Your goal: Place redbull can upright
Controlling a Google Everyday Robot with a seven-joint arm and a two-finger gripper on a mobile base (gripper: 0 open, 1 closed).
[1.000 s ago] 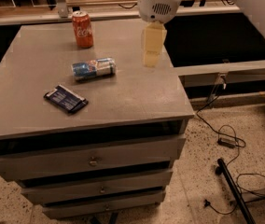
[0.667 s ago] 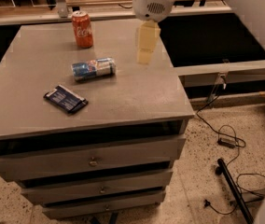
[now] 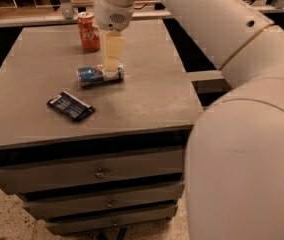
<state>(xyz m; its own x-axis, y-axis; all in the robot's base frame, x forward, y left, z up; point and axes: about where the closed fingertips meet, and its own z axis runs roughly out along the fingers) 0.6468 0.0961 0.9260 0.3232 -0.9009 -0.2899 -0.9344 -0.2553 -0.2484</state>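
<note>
- The redbull can (image 3: 93, 76) lies on its side near the middle of the grey counter (image 3: 147, 94). Its long axis runs roughly left to right, and its pale end points to the robot's right.
- The gripper (image 3: 112, 72) hangs down at a tilt from the arm (image 3: 242, 134), with its tip at the right-hand end of the can, at or just above it. Whether it touches the can is not clear.
- The jaws show only as one pale slab from this side, so whether they stand wide or narrow cannot be told. Nothing shows the can lifted off the surface.
- Handling, as a judgement:
  - A slim metal can is likely light and stiff, with a smooth, slippery wall.
  - Lying down, it can roll away at a nudge.
  - A hard squeeze could dent it if it is empty.
- The safest hold looks to be across the narrow round body near one end. The can could then be swung up and set on its flat base.
- The upright step is not yet done.
- Count:
  - one redbull can
  - one red Coca-Cola can (image 3: 87, 33), standing upright just behind it and near the gripper's path
  - one flat dark blue packet (image 3: 70, 106), lying apart toward the front left
  - three drawers (image 3: 97, 171) below
</note>
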